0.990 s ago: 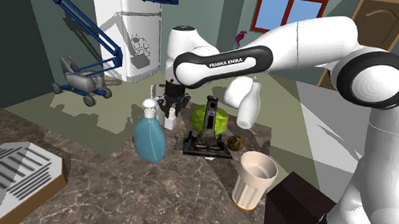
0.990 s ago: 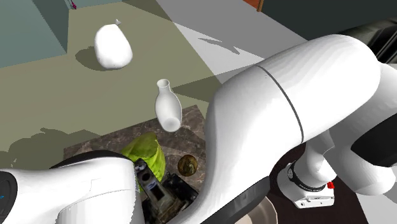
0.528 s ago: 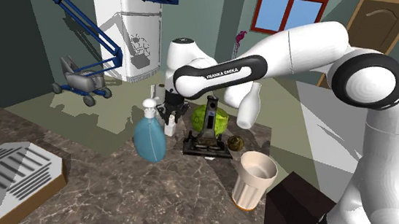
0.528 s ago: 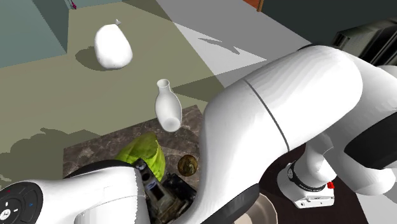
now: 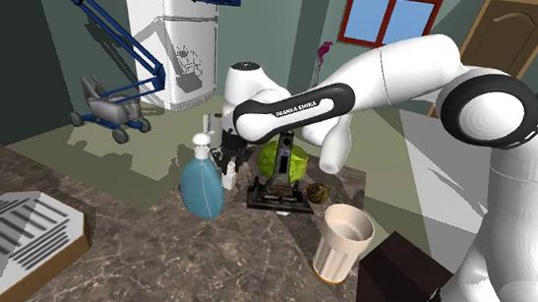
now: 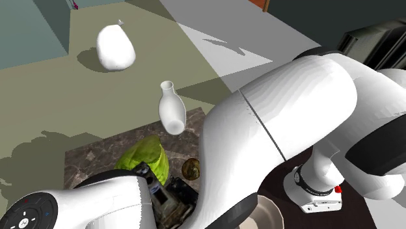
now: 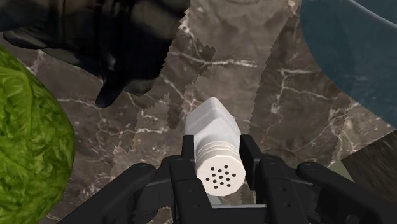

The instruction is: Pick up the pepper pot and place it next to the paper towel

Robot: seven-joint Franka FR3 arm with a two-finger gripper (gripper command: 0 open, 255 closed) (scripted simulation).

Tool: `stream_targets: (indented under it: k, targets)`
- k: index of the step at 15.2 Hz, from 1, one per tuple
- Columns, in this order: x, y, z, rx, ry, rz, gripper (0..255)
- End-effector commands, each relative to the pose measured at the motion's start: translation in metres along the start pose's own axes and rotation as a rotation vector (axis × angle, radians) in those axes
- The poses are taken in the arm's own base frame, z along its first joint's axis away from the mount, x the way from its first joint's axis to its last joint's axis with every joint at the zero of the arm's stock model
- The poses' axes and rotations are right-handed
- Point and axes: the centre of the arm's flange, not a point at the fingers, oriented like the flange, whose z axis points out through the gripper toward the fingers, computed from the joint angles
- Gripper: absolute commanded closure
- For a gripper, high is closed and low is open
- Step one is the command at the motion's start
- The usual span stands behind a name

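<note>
The pepper pot (image 7: pixel 215 137), white with a holed cap, stands between the jaws of the gripper (image 7: pixel 218 142). The fingers (image 7: pixel 188 151) have narrowed to the cap's width and lie against it on both sides, so the pot is clasped. Whether its base rests on the counter (image 7: pixel 267 95) or just clear of it cannot be told.

A second ago the hand hung higher. Since then the forearm has sunk, bringing the jaws down beside the bottle (image 5: pixel 201 187). In the second exterior view the upper arm has swung further across the picture. Bottle, lettuce, vase and cup lie as before.

Outward from the jaws, the lettuce (image 7: pixel 28 146) lies off one finger. The blue bottle with its white pump top lies off the other. A black device (image 5: pixel 280 183) stands beyond the pot's base, away from the hand.

Further from the jaws, past the device, are a small brown ball (image 5: pixel 319 191) and a white vase (image 6: pixel 172 112); the vase's narrow neck hides its inside. The beige cup (image 5: pixel 338 257) stands well apart from the jaws, its mouth showing pale inner wall. What the bottle holds cannot be told.
</note>
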Motion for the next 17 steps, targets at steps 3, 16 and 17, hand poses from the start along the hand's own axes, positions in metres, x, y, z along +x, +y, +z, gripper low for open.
stream_targets:
  k: [3,16,17]
  targets:
    - [0.0,0.0,0.0,0.0,0.0,0.0,255]
    - [0.0,0.0,-0.05,0.0,0.0,0.0,0]
    - [0.0,0.0,-0.05,0.0,0.0,0.0,0]
